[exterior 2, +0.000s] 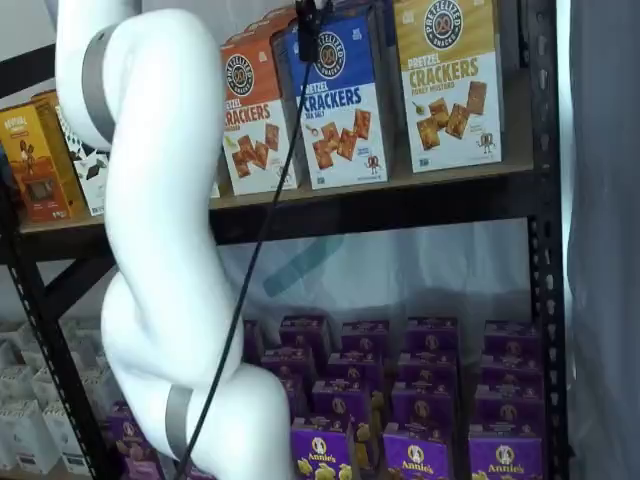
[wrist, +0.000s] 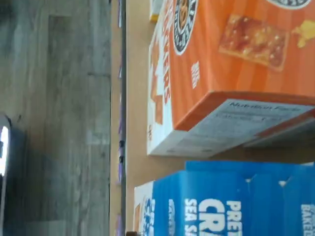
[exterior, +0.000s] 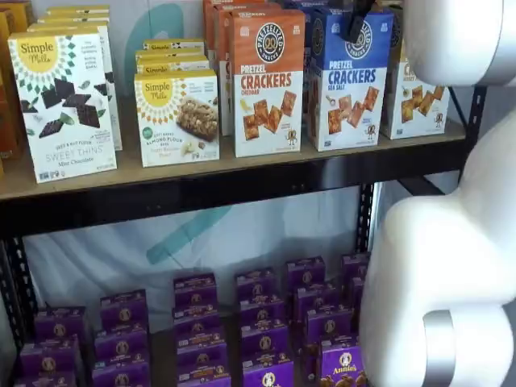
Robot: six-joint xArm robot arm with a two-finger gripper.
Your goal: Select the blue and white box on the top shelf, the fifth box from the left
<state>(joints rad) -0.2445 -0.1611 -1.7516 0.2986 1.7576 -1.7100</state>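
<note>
The blue and white box (exterior: pixel 348 89) stands upright on the top shelf (exterior: pixel 201 171), between an orange box and a yellow-topped box. It shows in both shelf views (exterior 2: pixel 340 110) and, turned on its side, in the wrist view (wrist: pixel 221 206). My gripper (exterior: pixel 359 26) hangs from the view's top edge in front of the box's blue upper part. In a shelf view its black fingers (exterior 2: pixel 308 30) show with a cable beside them. No gap between the fingers can be made out, and I cannot tell whether they touch the box.
An orange Cheddar cracker box (exterior: pixel 268 81) stands close on the blue box's left, and a yellow-topped cracker box (exterior 2: pixel 450 85) on its right. Simple Mills boxes (exterior: pixel 179 117) stand further left. Small purple boxes (exterior: pixel 242 322) fill the lower level. My white arm (exterior 2: pixel 160 250) crosses the front.
</note>
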